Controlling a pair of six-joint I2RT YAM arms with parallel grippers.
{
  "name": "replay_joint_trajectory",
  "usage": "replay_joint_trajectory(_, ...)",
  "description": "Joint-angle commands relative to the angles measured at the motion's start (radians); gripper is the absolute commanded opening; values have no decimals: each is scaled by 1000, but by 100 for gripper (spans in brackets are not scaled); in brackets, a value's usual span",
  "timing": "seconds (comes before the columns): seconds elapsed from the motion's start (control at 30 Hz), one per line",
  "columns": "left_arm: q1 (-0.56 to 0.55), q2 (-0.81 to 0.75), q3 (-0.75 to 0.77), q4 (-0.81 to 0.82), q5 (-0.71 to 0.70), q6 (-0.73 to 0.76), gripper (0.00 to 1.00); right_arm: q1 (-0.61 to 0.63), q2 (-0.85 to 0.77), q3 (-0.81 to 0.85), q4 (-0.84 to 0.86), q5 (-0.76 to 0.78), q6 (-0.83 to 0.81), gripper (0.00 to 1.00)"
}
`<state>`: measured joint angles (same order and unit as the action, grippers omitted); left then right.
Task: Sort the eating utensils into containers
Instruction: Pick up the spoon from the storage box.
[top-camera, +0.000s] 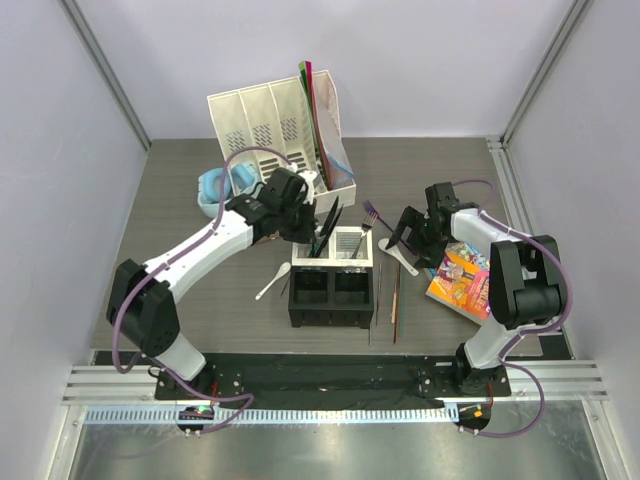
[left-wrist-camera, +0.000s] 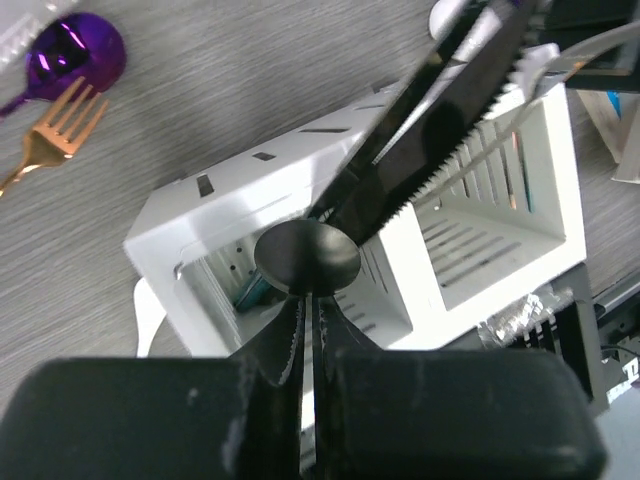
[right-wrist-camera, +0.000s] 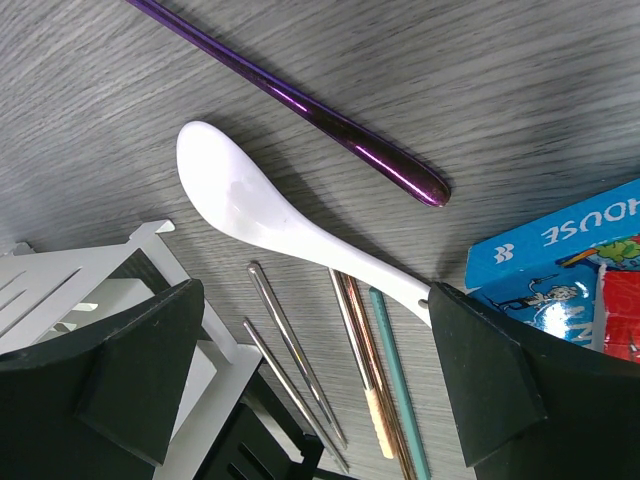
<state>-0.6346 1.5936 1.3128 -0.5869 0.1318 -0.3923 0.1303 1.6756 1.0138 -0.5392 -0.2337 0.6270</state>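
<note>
While left claw (left-wrist-camera: 306, 305), pressed together, is touching round black piece (left-wrist-camera: 307, 255) below black knife (left-wrist-camera: 440, 110) leaning in caddy (left-wrist-camera: 230, 190), real pinch unclear. Right claw (right-wrist-camera: 310, 362) is hovering spread over white spoon (right-wrist-camera: 250, 215) on desk (right-wrist-camera: 500, 80). Likely best: straddling spoon handle, avoiding chopsticks (right-wrist-camera: 352, 320).

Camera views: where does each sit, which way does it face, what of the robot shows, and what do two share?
Top external: above and behind the bases, looking down on the table; left arm and right arm show whole.
Left wrist: on the left arm's wrist, looking down past the shut left gripper at the caddy's white cells.
Right wrist: looking down between the open right gripper's jaws at a white soup spoon.
Shared: top external and right wrist both show that spoon beside the book.
</note>
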Motion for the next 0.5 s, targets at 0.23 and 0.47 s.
replay_joint_trajectory(0.23,1,-149,187,-180,6,79,0,-8,-4,40,-11,34,-26,99)
replay_joint_trajectory(0.47,0,-211,210,-300,60,109,0,-8,-4,49,-33,42,-36,100)
